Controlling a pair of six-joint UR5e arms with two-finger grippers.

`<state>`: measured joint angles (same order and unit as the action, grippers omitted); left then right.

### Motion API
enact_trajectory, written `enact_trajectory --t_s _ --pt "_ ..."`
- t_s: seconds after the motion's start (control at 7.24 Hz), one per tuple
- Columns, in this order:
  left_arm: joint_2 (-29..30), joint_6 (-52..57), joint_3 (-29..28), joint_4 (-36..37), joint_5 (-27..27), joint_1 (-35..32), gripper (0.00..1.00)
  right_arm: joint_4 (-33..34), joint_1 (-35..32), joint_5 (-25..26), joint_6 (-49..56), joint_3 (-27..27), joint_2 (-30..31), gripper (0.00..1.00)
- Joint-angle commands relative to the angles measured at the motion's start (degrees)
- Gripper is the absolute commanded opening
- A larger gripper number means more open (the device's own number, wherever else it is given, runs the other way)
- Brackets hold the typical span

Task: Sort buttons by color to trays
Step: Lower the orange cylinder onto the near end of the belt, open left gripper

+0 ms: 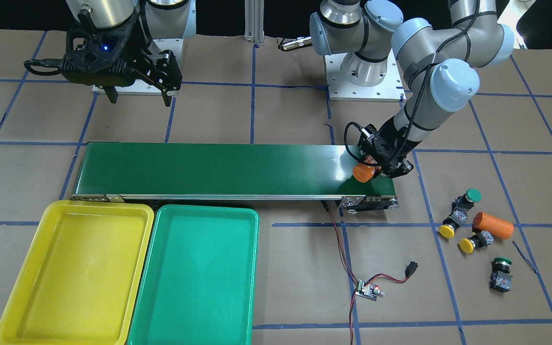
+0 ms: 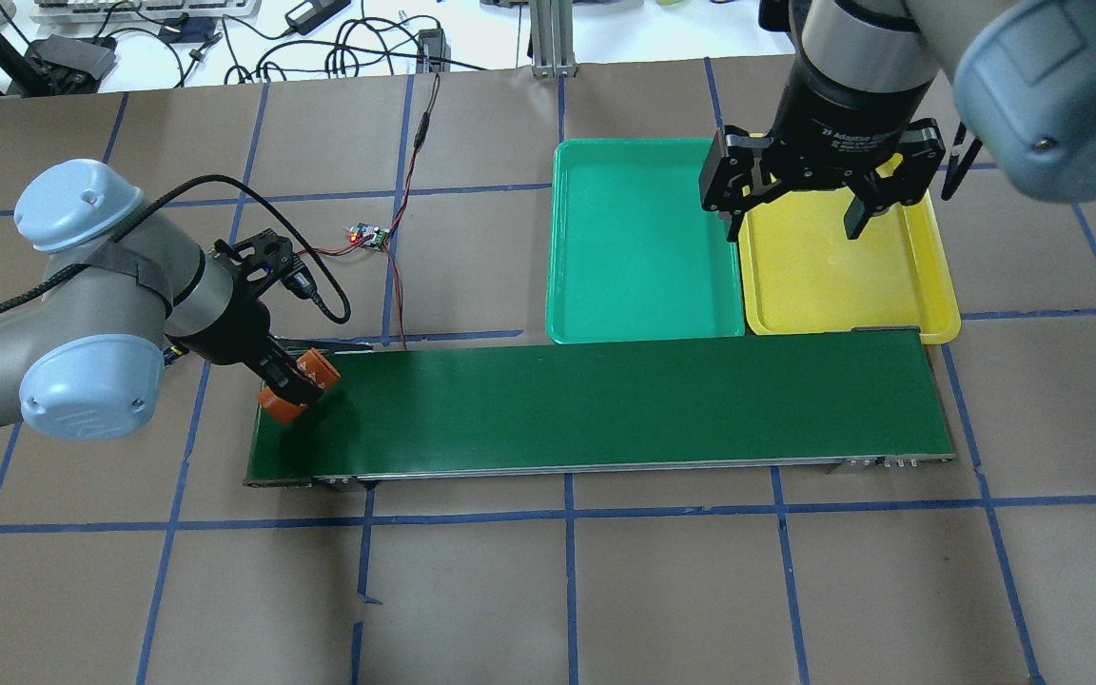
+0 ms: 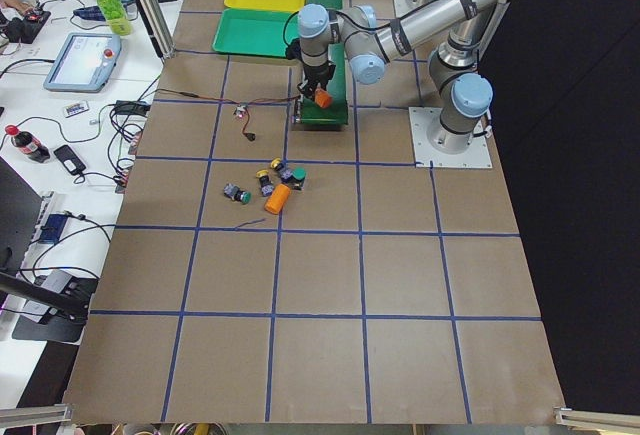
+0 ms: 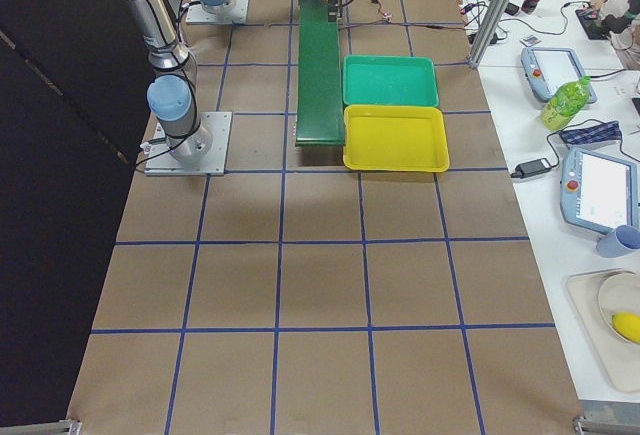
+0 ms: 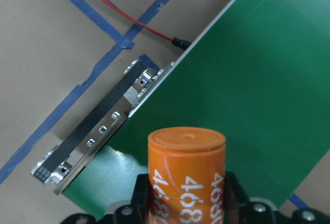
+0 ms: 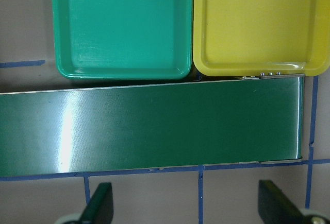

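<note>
Four buttons lie on the paper past the belt's end: a green one (image 1: pixel 472 195), two yellow ones (image 1: pixel 447 231) (image 1: pixel 466 246), and another green one (image 1: pixel 501 261). The yellow tray (image 1: pixel 74 273) and the teal-green tray (image 1: pixel 199 278) sit side by side along the belt, both empty. My left gripper (image 1: pixel 377 170) is shut on an orange cylinder marked 4680 (image 5: pixel 186 167), held over the end of the dark-green conveyor belt (image 2: pixel 605 404). My right gripper (image 2: pixel 793 226) is open and empty, high above the trays' side of the belt.
A second orange cylinder (image 1: pixel 492 225) lies among the buttons. A small circuit board (image 1: pixel 368 290) with red and black wires lies near the belt's end. Both arm bases stand behind the belt.
</note>
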<state>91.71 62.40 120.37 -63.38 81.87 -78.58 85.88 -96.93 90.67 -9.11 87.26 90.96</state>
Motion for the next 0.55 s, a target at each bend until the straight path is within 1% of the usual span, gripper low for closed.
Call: enact_trajectory --t_s 0.0,0.14,0.28,0.41 --pt "0.04 1.24 0.65 -0.16 -0.21 0.01 0.93 -0.01 -0.01 -0.05 -0.03 -0.07 0.01 1.00" --pt "-0.48 0.71 0.74 -0.16 -0.30 0.01 0.95 -0.01 0.07 -0.05 -0.03 -0.07 0.01 1.00" --pt "-0.66 0.27 0.22 -0.16 -2.22 0.01 0.95 0.08 -0.01 -0.14 -0.03 -0.07 0.01 1.00" --pt "-1.62 -2.35 -0.57 -0.16 -2.06 0.01 0.96 -0.01 -0.01 -0.22 -0.03 -0.07 0.01 1.00"
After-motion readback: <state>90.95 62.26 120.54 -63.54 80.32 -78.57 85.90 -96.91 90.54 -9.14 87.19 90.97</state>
